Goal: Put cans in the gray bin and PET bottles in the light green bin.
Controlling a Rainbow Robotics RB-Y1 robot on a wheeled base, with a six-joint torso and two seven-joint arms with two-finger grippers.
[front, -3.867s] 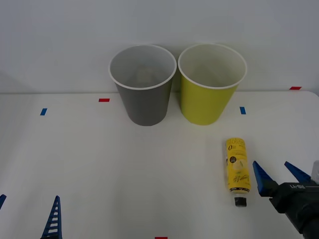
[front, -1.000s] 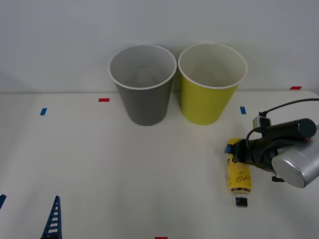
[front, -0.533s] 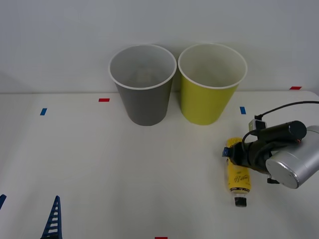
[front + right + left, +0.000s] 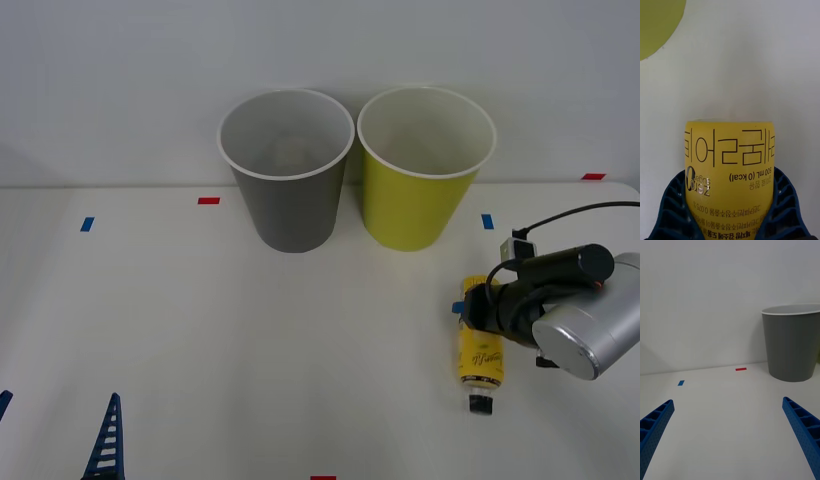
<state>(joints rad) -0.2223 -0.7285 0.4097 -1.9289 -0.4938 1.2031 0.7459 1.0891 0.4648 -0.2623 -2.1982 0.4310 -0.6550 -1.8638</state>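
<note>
Blue ribbed fingers (image 4: pixel 784 210) hug both sides of the yellow PET bottle (image 4: pixel 479 352), which lies on the white counter (image 4: pixel 250 350) at the robot's right, black cap toward the robot. The right gripper (image 4: pixel 470 309) was open and short of the bottle a few seconds ago; since then it has reached across the far end of the label and closed on it, and the bottle has shifted slightly. I judge the grasp made and the lift still to come. Down at the near left edge the left gripper (image 4: pixel 730 435) sits parked, fingers wide apart, holding nothing. Farther back stand the light green bin (image 4: pixel 424 170), nearest the bottle, and the gray bin (image 4: pixel 288 172) just beside it. Small red and blue tape marks dot the counter; a plain pale wall rises behind.
</note>
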